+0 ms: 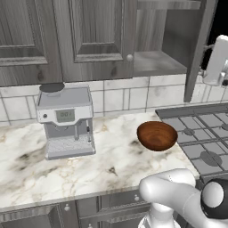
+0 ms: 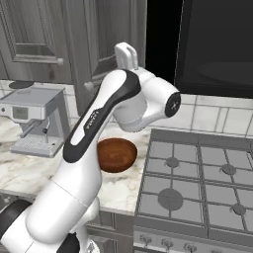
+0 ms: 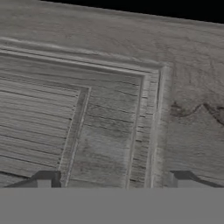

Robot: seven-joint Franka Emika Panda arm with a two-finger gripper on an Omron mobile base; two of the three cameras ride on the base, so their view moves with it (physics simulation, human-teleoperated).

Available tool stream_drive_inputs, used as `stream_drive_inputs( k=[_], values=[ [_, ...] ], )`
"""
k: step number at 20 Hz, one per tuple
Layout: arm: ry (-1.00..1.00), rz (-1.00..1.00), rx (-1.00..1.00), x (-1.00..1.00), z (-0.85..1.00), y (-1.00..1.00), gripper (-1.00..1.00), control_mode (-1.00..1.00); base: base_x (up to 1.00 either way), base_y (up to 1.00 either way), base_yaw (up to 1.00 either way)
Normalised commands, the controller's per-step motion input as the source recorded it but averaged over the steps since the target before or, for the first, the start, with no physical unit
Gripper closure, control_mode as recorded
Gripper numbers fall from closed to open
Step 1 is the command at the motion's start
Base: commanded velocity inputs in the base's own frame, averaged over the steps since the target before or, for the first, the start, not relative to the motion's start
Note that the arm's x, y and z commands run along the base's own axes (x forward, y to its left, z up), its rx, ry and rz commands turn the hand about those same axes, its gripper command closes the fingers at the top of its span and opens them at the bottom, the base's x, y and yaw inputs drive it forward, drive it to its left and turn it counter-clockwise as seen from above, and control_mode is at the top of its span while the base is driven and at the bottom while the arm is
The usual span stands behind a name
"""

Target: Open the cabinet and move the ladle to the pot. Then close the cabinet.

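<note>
The cabinet [image 1: 95,40] hangs over the counter with its left door shut. Its right door [image 1: 197,53] is swung out, edge-on in the left base view, baring a pale grey shelf [image 1: 156,63]. My hand [image 1: 217,60] hovers just right of that open door, on its outer side. In the hand view my gripper [image 3: 113,180] is open, its fingertips [image 3: 44,179] wide apart, close against the door's raised panel [image 3: 105,122] with nothing between them. The ladle and the pot are out of view.
A glossy reddish-brown wooden bowl [image 1: 156,135] sits on the marble counter [image 1: 26,173] beside the stove [image 1: 200,138]. A silver coffee machine [image 1: 67,120] stands at the left against the tiled wall. A black microwave [image 2: 217,44] hangs above the stove.
</note>
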Motion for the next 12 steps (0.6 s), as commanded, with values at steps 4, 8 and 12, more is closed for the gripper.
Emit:
stream_drive_inputs(
  k=[4, 8, 12],
  values=[
    [0.00, 0.08, 0.00, 0.11, 0.00, 1.00, -1.00, -1.00, 0.00, 0.00, 0.00],
    [0.00, 0.01, 0.00, 0.73, 0.00, 1.00, -1.00, -1.00, 0.00, 0.00, 0.00],
    [0.00, -0.05, -0.07, 0.96, 0.00, 0.88, -1.00, -1.00, 0.00, 0.00, 0.00]
  ],
)
